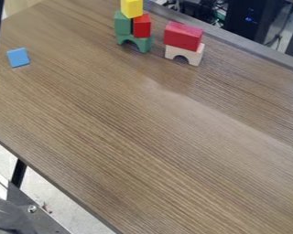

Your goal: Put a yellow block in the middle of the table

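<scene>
Brown table (143, 137) | yellow block (132, 8) atop red, green blocks (141, 26) | gripper's state, relative position: can't tell

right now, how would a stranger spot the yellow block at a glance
On the far side of the brown table stand two stacks of blocks. The left, taller one has a green arch at its base. The yellow block tops that stack, its colour setting it apart from the green block and red block beneath it.

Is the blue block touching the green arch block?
Apart. The camera view plainly shows a wide stretch of bare wood between the blue block and the green arch block.
</scene>
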Controlling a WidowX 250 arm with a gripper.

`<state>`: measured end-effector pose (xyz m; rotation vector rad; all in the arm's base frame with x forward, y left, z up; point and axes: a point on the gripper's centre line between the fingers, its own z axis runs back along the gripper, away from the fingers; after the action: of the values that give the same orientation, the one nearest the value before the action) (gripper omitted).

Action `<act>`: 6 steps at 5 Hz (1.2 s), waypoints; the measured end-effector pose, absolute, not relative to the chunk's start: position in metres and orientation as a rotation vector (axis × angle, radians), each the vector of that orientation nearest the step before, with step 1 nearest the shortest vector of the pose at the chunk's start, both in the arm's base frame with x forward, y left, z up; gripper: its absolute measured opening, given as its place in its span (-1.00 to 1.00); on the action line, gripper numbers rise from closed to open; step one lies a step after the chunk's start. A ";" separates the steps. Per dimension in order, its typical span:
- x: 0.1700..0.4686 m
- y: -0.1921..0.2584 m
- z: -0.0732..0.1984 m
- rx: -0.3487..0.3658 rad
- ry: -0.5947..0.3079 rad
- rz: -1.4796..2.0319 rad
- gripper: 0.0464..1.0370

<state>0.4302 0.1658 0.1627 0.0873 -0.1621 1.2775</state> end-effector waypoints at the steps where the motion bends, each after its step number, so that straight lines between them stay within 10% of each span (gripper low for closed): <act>1: 0.429 0.163 0.151 0.083 -0.134 1.234 0.92; 6: 0.413 0.160 0.142 0.109 -0.118 1.125 0.82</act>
<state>0.4130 0.1605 0.1419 0.1094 -0.1182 1.1249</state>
